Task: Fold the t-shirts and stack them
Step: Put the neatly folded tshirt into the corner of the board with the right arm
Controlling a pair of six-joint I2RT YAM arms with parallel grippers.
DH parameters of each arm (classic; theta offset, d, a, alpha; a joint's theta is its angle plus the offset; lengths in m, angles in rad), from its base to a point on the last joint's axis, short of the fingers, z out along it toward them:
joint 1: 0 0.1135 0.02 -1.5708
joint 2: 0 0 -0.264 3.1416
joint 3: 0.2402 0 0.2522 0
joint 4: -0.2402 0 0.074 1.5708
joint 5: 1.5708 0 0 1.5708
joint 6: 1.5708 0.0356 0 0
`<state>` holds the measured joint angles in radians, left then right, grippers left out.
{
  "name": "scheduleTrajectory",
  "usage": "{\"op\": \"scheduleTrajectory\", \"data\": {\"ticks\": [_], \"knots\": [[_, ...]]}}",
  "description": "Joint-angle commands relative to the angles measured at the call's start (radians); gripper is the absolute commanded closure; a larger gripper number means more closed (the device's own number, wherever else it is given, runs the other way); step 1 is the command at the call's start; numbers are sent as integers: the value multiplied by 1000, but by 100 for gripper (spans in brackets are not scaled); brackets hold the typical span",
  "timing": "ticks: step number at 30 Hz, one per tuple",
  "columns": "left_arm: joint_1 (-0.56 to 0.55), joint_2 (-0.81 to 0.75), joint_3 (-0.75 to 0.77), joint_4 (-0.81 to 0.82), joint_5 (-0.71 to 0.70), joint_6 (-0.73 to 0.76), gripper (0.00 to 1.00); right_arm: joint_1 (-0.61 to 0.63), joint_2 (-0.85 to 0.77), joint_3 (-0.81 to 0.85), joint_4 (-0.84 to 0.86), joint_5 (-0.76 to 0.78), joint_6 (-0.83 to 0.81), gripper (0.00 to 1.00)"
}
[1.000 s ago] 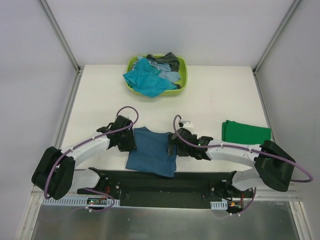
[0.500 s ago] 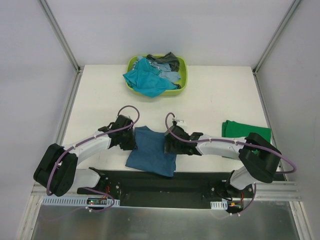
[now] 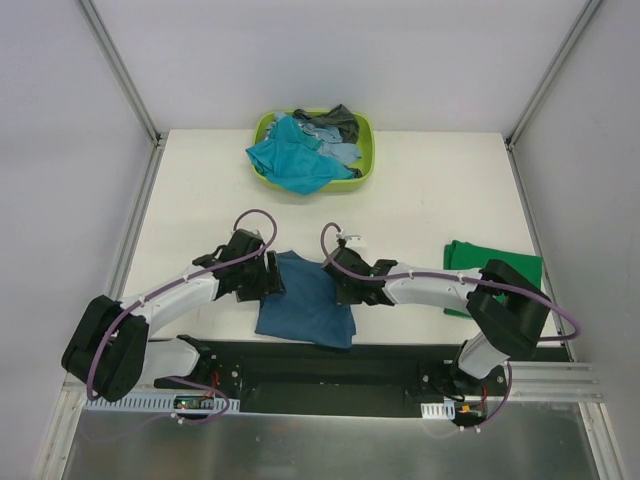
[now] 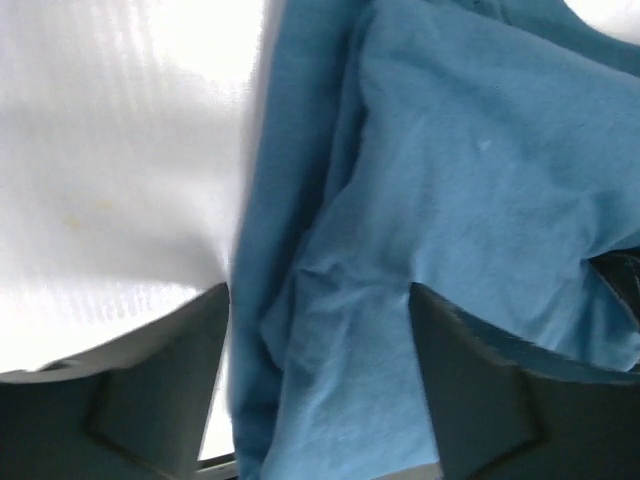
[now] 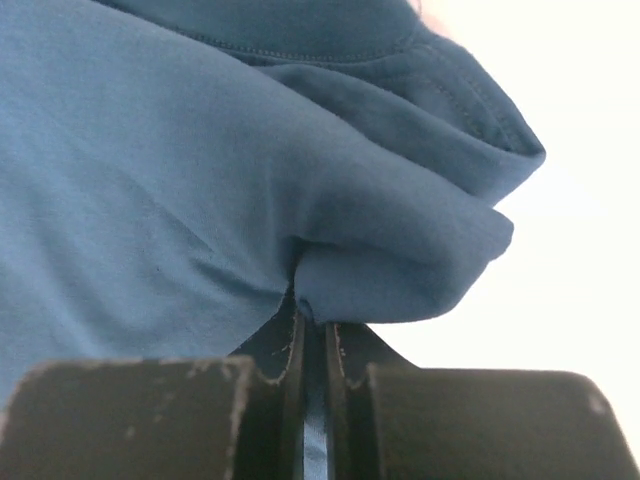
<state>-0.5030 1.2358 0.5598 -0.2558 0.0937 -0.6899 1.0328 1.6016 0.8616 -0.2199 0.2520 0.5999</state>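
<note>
- Blue t-shirt (image 3: 305, 310) lies on the tabletop (image 3: 430, 200) right between both end effectors, long axis crossing the line between them.
- Right end effector (image 5: 312, 335) is clenched on a fold at its right edge.
- Left end effector (image 4: 320, 340) is released, jaws straddling the left edge.
- Folded green t-shirt (image 3: 495, 262) sits well apart behind the right end effector, so that arm looks nearer for stacking.

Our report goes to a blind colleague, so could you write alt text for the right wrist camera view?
The right gripper is closed on a pinched fold of the dark blue t-shirt, whose cloth fills most of the frame above it. White table shows at the right.
</note>
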Motion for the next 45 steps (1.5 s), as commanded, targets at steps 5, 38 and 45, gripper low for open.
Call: {"op": "scheduleTrajectory", "data": {"ticks": [5,38,45], "knots": [[6,-192,87,-91,-52,46,1,-37,-127,97,-285,269,-308,100],[20,-211,158,-126,-310,107,1,-461,-397,287,-720,610,-900,100],[21,-219,154,-128,-322,110,1,-551,-439,330,-754,481,-968,100]]}}
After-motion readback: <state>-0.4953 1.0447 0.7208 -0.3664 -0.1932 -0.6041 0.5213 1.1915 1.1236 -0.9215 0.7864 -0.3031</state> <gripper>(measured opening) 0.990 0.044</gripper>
